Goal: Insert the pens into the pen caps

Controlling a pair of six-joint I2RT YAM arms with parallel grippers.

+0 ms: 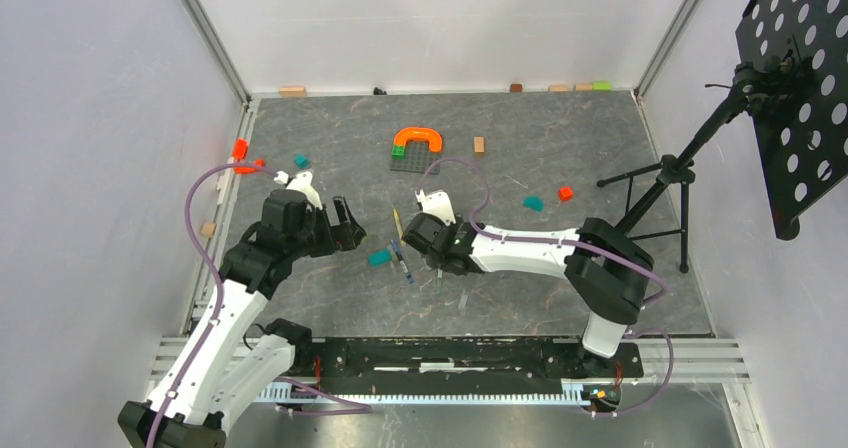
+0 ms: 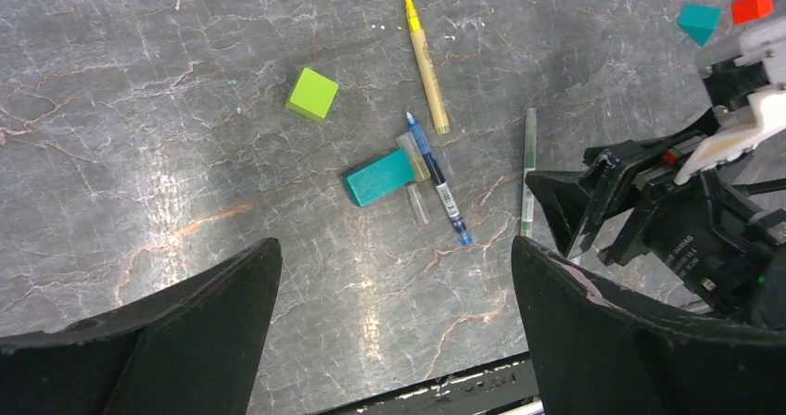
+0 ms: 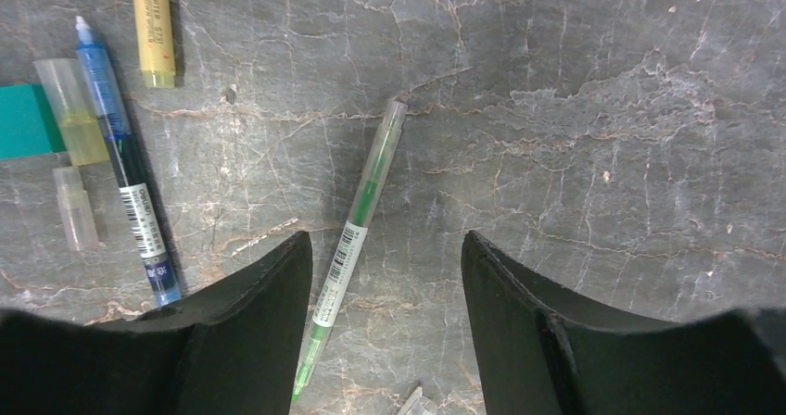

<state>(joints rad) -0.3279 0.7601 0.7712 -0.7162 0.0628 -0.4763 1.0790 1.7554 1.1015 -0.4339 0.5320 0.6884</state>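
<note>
Right gripper (image 3: 385,248), jaws spread astride the green pen (image 3: 364,202), not yet pinching: centre the barrel between them, then close squarely across it.

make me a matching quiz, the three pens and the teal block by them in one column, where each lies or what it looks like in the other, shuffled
Things:
1. green pen
2. blue pen
3. yellow pen
4. teal block

Descriptions:
a. tan barrel with a yellow tip
b. lying between the fingers of the right tool
c. blocky, beside the clear caps, on the side away from the blue pen
d. dark barrel, lying along the clear caps

Pairs: 1-b, 2-d, 3-a, 4-c
</note>
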